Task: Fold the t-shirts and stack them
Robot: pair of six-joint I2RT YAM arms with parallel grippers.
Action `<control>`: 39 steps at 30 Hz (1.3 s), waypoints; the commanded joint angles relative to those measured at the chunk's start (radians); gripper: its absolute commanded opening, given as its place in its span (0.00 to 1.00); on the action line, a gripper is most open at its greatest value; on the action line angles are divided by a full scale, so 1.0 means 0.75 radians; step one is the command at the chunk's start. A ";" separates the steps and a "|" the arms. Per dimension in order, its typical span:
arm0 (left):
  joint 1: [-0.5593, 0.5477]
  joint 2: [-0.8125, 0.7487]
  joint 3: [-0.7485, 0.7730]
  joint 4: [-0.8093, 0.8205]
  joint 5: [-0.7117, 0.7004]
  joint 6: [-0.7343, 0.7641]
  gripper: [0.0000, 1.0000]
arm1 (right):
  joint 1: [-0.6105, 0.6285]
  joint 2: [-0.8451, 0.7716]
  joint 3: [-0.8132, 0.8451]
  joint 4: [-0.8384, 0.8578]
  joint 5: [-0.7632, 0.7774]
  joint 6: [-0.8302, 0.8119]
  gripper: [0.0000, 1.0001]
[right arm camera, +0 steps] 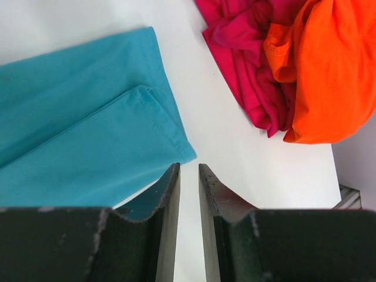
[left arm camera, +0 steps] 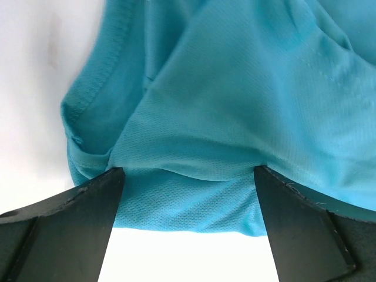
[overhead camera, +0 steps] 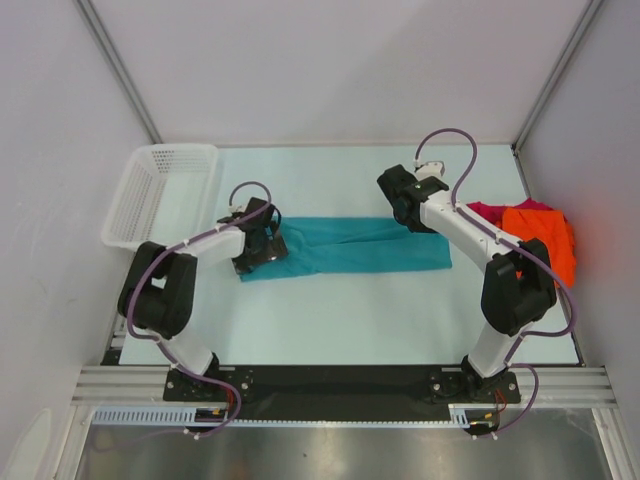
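The teal-blue t-shirt lies as a long folded strip across the middle of the table. My left gripper is down at its left end, open wide. In the left wrist view the two fingers straddle a rumpled edge of the teal cloth, the left gripper not closed on it. My right gripper hovers near the strip's right end. Its jaws stand a narrow gap apart with only bare table between them, just off the teal corner. The magenta-red shirt and orange shirt lie crumpled together.
A white mesh basket stands at the table's back left corner. The orange shirt and magenta shirt are heaped at the right edge, beside the right arm. Enclosure walls stand close at the back, left and right.
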 commanded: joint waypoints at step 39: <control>-0.261 0.275 0.672 -0.083 0.163 0.308 0.99 | -0.235 0.374 0.081 0.218 -0.264 -0.090 0.24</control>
